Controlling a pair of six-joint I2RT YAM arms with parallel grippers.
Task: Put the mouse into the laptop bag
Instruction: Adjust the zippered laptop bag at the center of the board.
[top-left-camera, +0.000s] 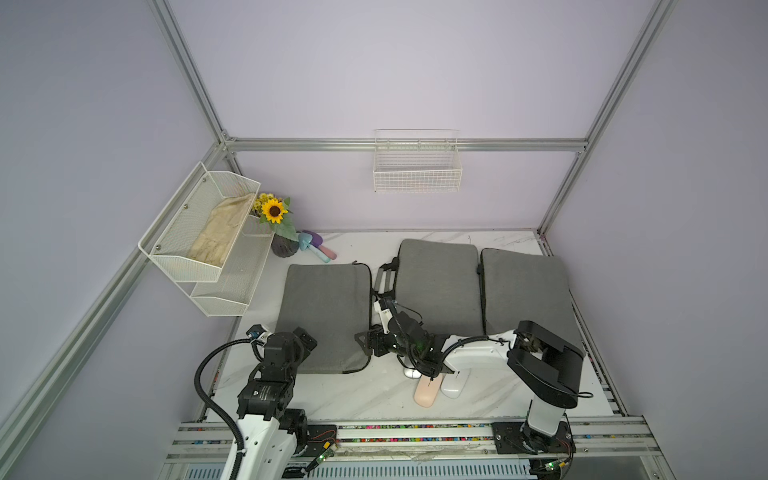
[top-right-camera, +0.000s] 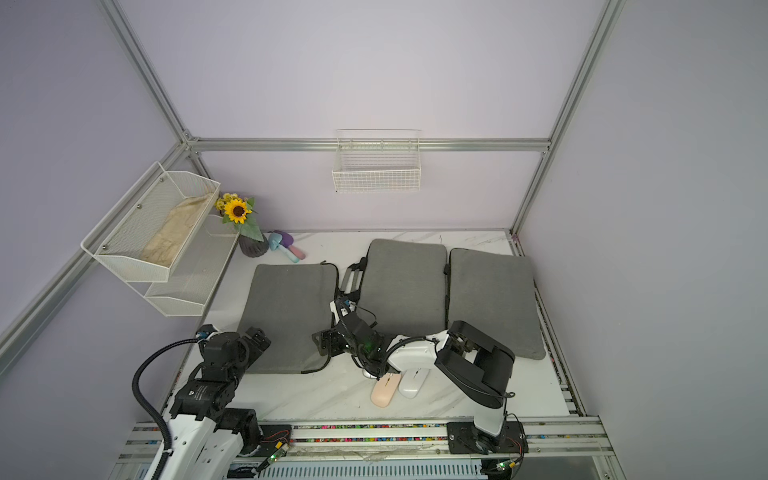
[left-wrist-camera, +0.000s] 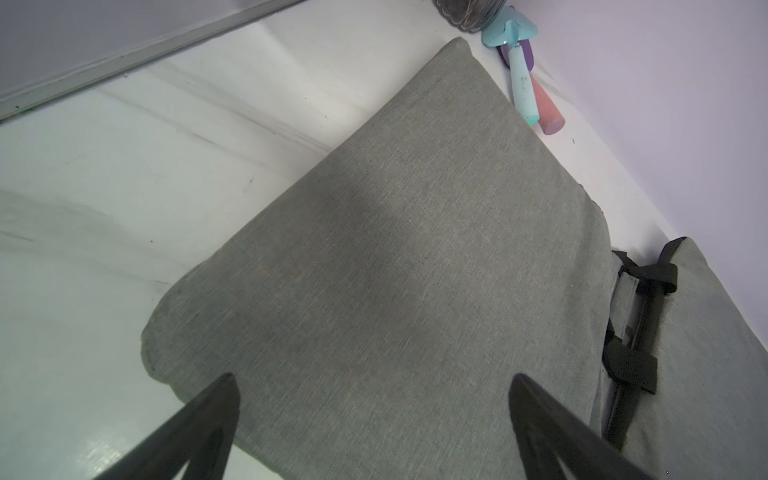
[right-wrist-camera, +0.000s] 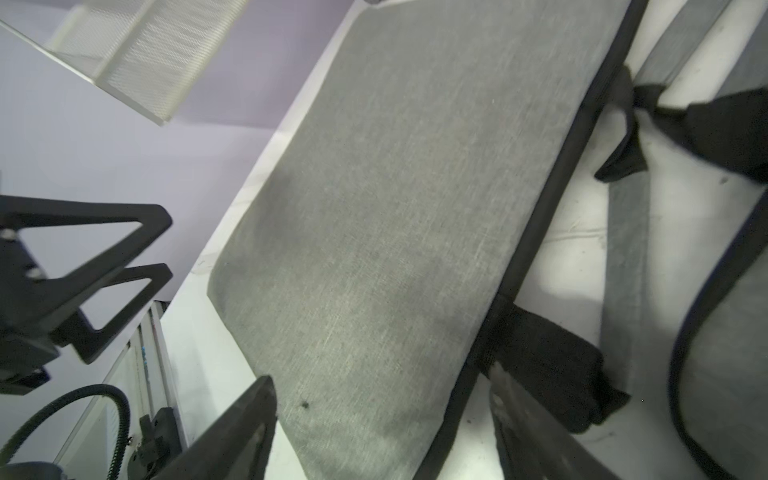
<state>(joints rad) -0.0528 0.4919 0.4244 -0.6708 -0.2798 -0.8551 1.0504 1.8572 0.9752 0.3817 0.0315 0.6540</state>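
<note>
Status: early — nothing was in the bag. Pink mouse and white mouse sat side by side, touching or nearly so, on the table. Both were clear of the laptop bag, off its near corner on the zipper side. A small white shape just beside the pink mouse was mostly hidden under the right arm; couldn't tell what it was.

Right gripper was at the laptop bag's zipper edge, by a handle strap. Its jaws were apart and straddled the black trim, not clamped on anything as far as the wrist view showed. Left gripper hung over the laptop bag's near corner on the side away from the zipper, spread wide, holding nothing.

The laptop bag looked closed along that edge, with no opening visible. A second grey bag and a third grey bag lay beyond its zipper side.

My read: the step in hand was getting the laptop bag open — right pinches the edge or zip pull, left probably pins the fabric. Left to do: open it, pick a mouse, carry it over, drop it in, release. Which mouse was meant, can't say.
</note>
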